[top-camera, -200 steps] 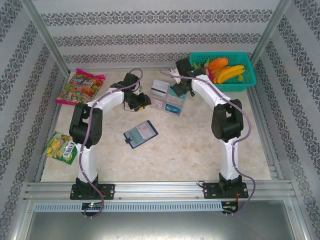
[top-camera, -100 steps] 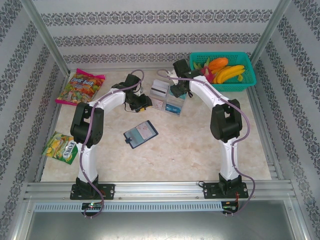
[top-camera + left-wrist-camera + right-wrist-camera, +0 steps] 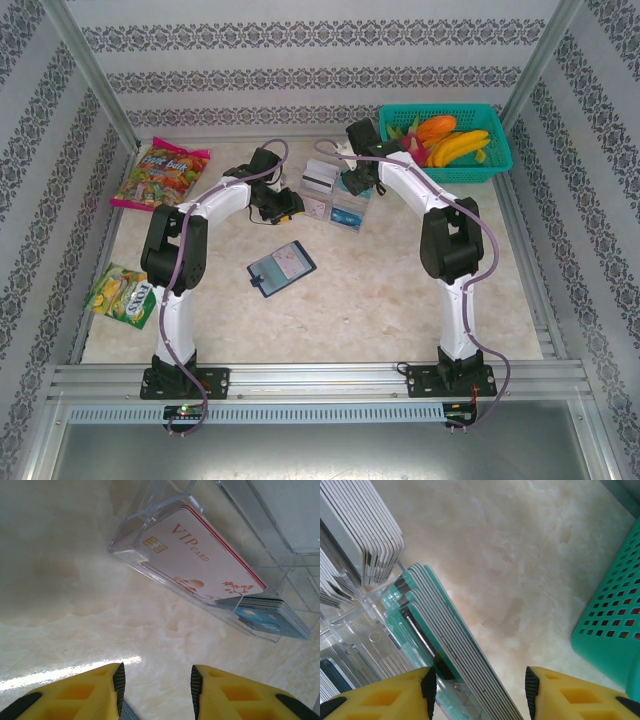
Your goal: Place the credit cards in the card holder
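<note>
Left wrist: left claw [image 3: 156, 680] partly open, empty, over bare bench [image 3: 75, 605]. Clear rack [image 3: 127, 542] sits just ahead of it, holding a VIP card [image 3: 200, 560] and blue cards [image 3: 270, 617]. Right claw [image 3: 480, 685] partly open, gripping nothing. Teal cards [image 3: 445, 630] stand between its fingers, nearer the left one; white cards [image 3: 370, 535] ahead-left, basket [image 3: 610, 625] to its right. Card holder [image 3: 257, 277] lies flat, well behind the left claw.

Marbled beige desk [image 3: 380, 300], top view. At 10 o'clock: candy bag [image 3: 160, 173]. At 8 o'clock: green snack packet [image 3: 120, 296]. Near centre: dark navy card holder [image 3: 281, 268], lying flat. At 12 o'clock: clear stand [image 3: 345, 212] holding credit cards [image 3: 320, 178]. At 2 o'clock: teal mesh basket [image 3: 470, 173].
</note>
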